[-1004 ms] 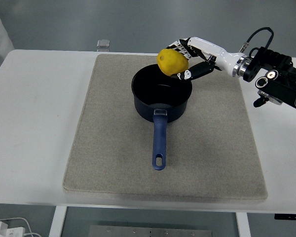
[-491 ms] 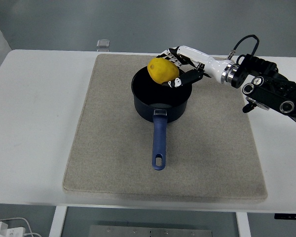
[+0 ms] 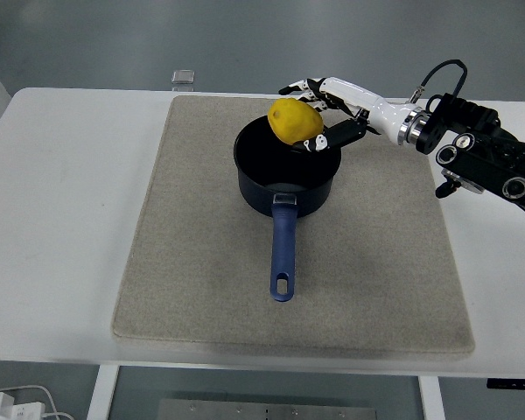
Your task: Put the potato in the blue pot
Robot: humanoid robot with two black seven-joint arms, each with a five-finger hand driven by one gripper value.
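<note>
The yellow potato (image 3: pixel 295 122) is held over the far rim of the dark blue pot (image 3: pixel 285 171), which stands on the beige mat (image 3: pixel 201 227) with its handle (image 3: pixel 283 252) pointing toward the near edge. My right hand (image 3: pixel 319 114) comes in from the right and cradles the potato from behind and below, fingers loosening around it. The left arm does not show.
A small clear object (image 3: pixel 183 77) lies on the white table (image 3: pixel 61 201) at the far edge, left of the mat's top. A bit of white cloth shows at the left edge.
The right hand moved the potato left from the pot's far right rim to over the pot, then shifted it slightly right and up; the fingers spread a little.
</note>
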